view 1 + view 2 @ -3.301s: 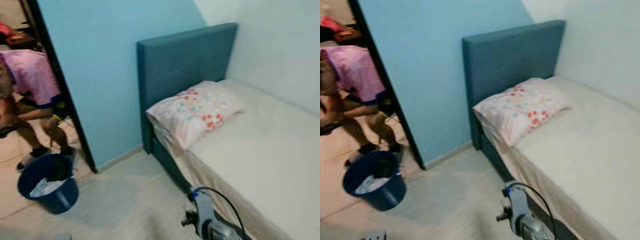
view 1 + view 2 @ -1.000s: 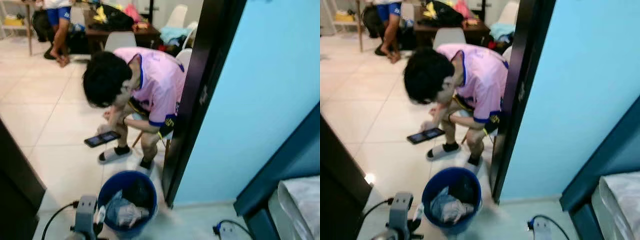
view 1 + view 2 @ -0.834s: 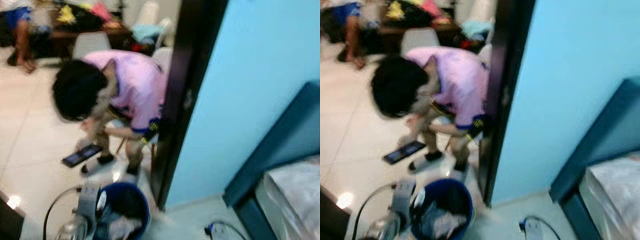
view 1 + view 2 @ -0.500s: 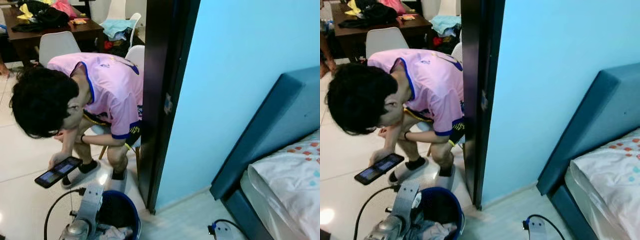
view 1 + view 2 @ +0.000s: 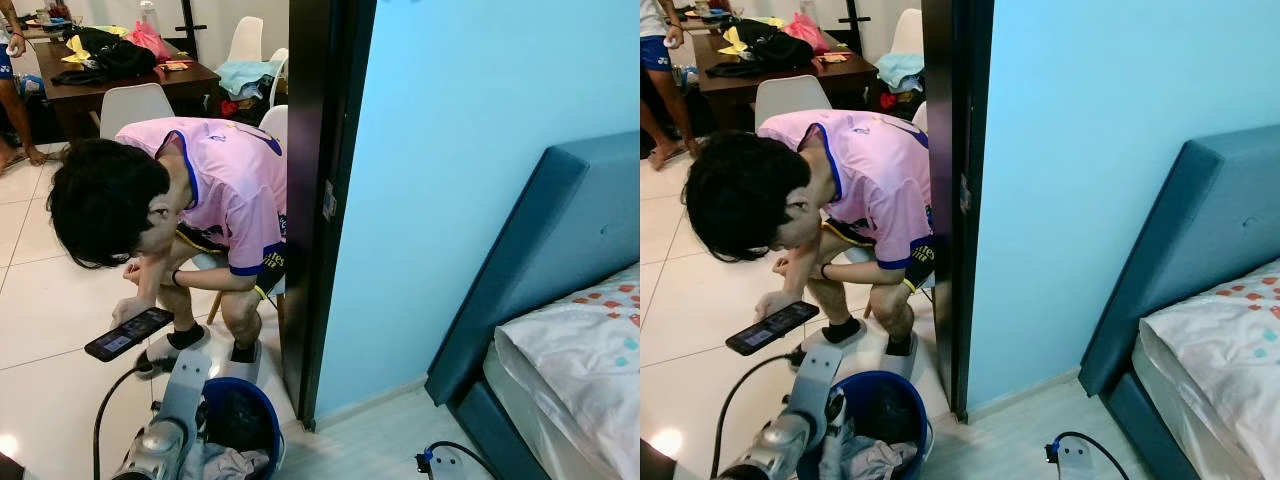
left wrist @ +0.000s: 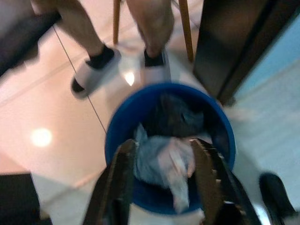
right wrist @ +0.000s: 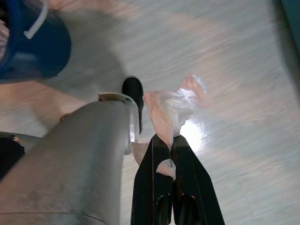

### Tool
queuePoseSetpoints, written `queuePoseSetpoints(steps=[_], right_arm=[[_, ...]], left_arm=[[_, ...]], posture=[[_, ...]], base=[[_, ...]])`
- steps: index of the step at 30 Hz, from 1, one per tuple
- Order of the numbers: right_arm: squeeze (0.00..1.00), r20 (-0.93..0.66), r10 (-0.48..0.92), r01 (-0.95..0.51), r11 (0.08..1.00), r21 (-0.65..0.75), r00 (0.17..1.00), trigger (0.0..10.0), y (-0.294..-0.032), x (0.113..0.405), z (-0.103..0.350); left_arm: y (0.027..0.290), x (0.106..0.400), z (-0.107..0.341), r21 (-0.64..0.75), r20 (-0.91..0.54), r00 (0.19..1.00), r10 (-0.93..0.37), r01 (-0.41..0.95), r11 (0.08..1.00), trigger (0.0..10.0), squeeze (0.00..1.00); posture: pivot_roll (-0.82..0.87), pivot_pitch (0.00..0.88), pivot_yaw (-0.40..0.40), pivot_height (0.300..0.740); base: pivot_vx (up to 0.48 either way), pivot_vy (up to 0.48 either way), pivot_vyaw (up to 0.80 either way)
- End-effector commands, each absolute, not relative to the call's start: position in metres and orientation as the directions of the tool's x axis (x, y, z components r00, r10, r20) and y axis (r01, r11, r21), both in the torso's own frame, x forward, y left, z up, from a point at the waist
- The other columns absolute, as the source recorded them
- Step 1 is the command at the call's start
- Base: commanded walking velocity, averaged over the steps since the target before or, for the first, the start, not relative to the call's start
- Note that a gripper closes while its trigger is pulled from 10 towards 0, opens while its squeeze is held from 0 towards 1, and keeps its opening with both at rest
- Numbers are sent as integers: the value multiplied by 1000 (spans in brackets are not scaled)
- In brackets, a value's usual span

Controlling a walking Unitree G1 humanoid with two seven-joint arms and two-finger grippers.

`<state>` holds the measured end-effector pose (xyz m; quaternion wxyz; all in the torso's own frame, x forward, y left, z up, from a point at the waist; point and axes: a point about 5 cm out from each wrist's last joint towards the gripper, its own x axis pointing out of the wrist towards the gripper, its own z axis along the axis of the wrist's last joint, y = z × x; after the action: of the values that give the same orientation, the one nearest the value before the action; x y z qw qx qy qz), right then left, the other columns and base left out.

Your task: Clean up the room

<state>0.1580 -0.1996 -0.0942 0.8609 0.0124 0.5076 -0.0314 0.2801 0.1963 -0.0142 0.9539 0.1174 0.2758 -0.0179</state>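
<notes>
Right hand (image 7: 171, 140) pressed together, pinching crumpled plastic bag (image 7: 171, 108) above wood floor (image 7: 243, 70), likely headed for bin. Left hand (image 6: 161, 154) spread over blue bucket (image 6: 119, 136) holding clothes (image 6: 164, 161), by doorway. Person (image 5: 215, 190) sits just behind bucket, so keep clearance.

The floor (image 5: 1010, 430) is pale wood-look planks in the bedroom and glossy cream tile (image 5: 40, 330) beyond the door frame. A blue bucket (image 5: 902, 400) of crumpled clothes stands on it at 7 o'clock; a seated person's slippered feet (image 5: 175, 345) rest on the tile just beyond
</notes>
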Motion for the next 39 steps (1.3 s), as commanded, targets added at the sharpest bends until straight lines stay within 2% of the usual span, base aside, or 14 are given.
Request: queuePoseSetpoints(steps=[1, 8, 10, 13, 14, 15, 17, 19, 22, 26, 27, 29, 31, 39], right_arm=[[0, -876, -53, 74, 997, -20, 479, 10000, -204, 155, -95], [0, -860, -59, 101, 995, -9, 507, 10000, -210, 159, -92], [0, -811, -27, 69, 997, 16, 584, 10000, -210, 185, -79], [0, -783, 3, 35, 999, 32, 622, 10000, -206, 199, -72], [0, -748, 72, -29, 997, 69, 660, 10000, -197, 218, -63], [0, -748, 72, -29, 997, 69, 660, 10000, -197, 218, -63], [0, -683, 279, -256, 957, 138, 675, 10000, -168, 253, -41], [0, -661, 429, -440, 883, 163, 616, 10000, -142, 271, -26], [0, -673, 511, -575, 803, 153, 535, 10000, -121, 277, -19], [0, -673, 511, -575, 803, 153, 535, 10000, -121, 277, -19], [0, -678, 531, -617, 773, 144, 507, 10000, -113, 278, -17], [0, -689, 573, -715, 690, 114, 443, 10000, -87, 279, -13], [0, -690, 584, -735, 669, 111, 427, 10000, -79, 279, -12], [0, -664, 606, -726, 674, 137, 438, 10000, -57, 285, -3]], left_arm=[[198, 279, -16, 228, -544, 838, 45, 96, 969, 10000, 1000], [209, 261, -29, 330, -596, 796, 105, 124, 936, 10000, 1000], [215, 238, -45, 368, -647, 751, 136, 150, 918, 10000, 1000], [217, 227, -52, 363, -669, 729, 146, 150, 919, 10000, 992], [218, 214, -60, 346, -698, 700, 147, 150, 926, 10000, 0], [218, 214, -60, 346, -698, 700, 147, 150, 926, 10000, 0], [216, 183, -77, 282, -765, 633, 120, 162, 946, 10000, 0], [211, 156, -90, 203, -819, 569, 74, 166, 965, 10000, 0], [203, 132, -100, 128, -862, 508, 7, 204, 970, 10000, 0], [203, 132, -100, 128, -862, 508, 7, 204, 970, 10000, 0], [203, 126, -102, 147, -867, 499, -9, 271, 951, 10000, 0], [219, 117, -101, 210, -859, 509, 53, 256, 944, 10000, 0], [226, 115, -100, 236, -853, 515, 86, 234, 943, 10000, 0], [249, 115, -94, 294, -835, 523, 172, 159, 942, 10000, 0]], posture=[[-148, 67, -55, 740], [-141, 74, -53, 740], [-133, 78, -55, 740], [-130, 79, -56, 740], [-106, 86, -61, 740], [-106, 86, -61, 740], [-82, 94, -68, 740], [-54, 102, -78, 740], [25, 137, -112, 740], [25, 137, -112, 740], [32, 141, -116, 740], [123, 180, -127, 740], [123, 180, -127, 740], [179, 221, -121, 740]], base=[[0, 0, 0], [0, 0, 0], [0, 0, 0], [0, 0, 0], [0, 0, 0], [0, 0, 0], [0, 0, 0], [0, 0, 0], [0, 0, 0], [0, 0, 0], [0, 0, 0], [0, 0, 800], [0, 0, 800], [0, 0, 800]])
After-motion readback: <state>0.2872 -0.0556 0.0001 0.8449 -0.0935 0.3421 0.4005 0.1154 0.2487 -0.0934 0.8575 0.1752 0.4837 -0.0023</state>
